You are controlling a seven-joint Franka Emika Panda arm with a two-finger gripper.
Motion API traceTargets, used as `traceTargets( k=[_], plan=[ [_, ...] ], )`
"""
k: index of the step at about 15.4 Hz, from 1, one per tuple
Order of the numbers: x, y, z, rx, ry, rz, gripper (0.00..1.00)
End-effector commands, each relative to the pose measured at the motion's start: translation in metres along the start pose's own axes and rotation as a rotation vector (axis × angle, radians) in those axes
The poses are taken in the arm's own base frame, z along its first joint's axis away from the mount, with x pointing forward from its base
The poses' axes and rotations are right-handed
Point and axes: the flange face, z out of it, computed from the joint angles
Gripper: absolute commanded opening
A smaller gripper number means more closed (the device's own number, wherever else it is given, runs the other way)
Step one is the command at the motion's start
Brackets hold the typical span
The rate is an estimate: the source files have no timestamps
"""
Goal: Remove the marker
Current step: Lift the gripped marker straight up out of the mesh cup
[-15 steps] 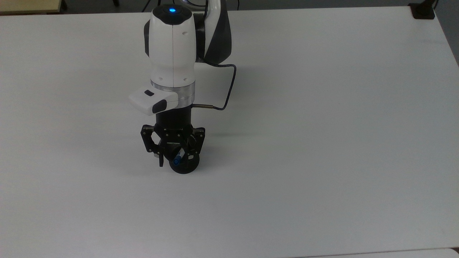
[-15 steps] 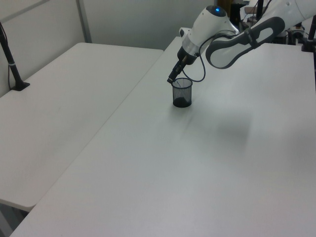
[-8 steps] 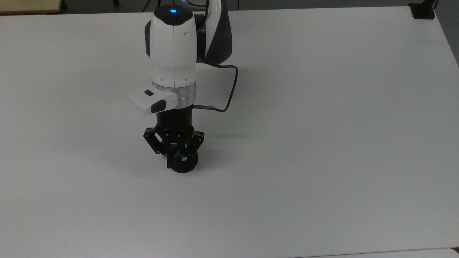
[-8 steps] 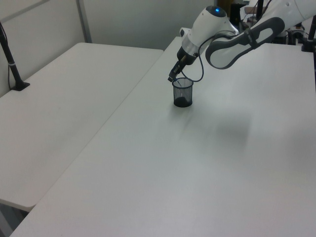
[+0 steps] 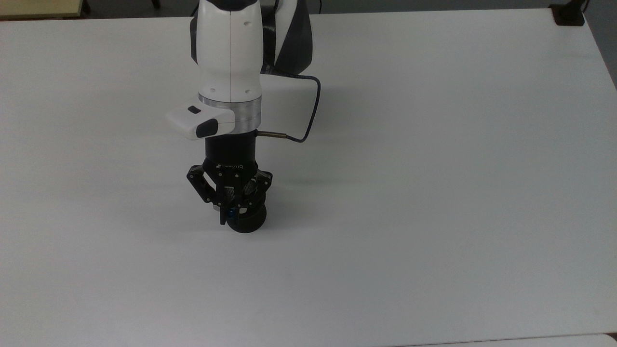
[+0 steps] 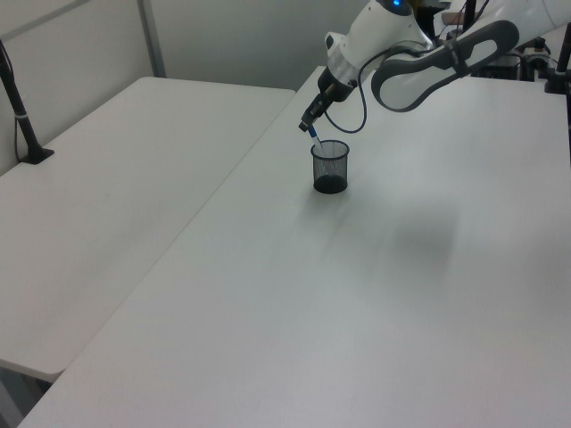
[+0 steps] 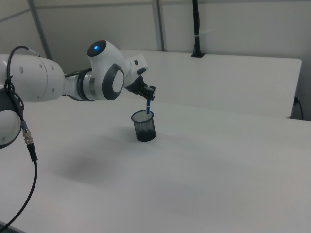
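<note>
Cup (image 7: 144, 125): we see it standing on the table (image 5: 434, 193), free to tip if snagged.
Marker (image 7: 148, 107): partly lifted, lower end inside the cup's rim.
Gripper (image 7: 148, 96): clamped on the marker's top; we fear a tilted pull dragging the cup over.

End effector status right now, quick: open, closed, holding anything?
End effector: closed on the marker, its lower end at the mesh cup rim.

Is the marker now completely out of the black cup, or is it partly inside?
Partly inside. In the right view, the marker, held by the gripper, has its lower end below the cup's rim.
</note>
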Motion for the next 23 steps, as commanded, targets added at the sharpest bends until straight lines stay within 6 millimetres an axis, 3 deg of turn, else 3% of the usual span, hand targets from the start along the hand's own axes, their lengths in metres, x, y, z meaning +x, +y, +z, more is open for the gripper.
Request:
traceTargets(
  k=[1,2,3,5,6,10,15,16,23],
  plan=[
    [-0.014,-0.003,0.002,-0.016,-0.028,-0.009,0.38],
    [-0.014,-0.004,0.001,-0.015,-0.026,-0.011,0.28],
    [-0.012,-0.003,-0.001,-0.016,-0.023,-0.007,0.28],
    [-0.013,-0.005,-0.001,-0.015,-0.024,-0.005,0.42],
    [-0.013,-0.005,0.0,-0.015,-0.026,-0.006,0.42],
    [-0.02,-0.005,0.005,-0.016,-0.041,-0.011,0.2],
    [-0.02,-0.006,0.002,-0.015,-0.041,-0.014,0.12],
    [-0.018,-0.005,-0.003,-0.018,-0.042,-0.013,0.12],
    [0.023,-0.003,-0.091,-0.04,-0.014,-0.008,0.13]
  ],
)
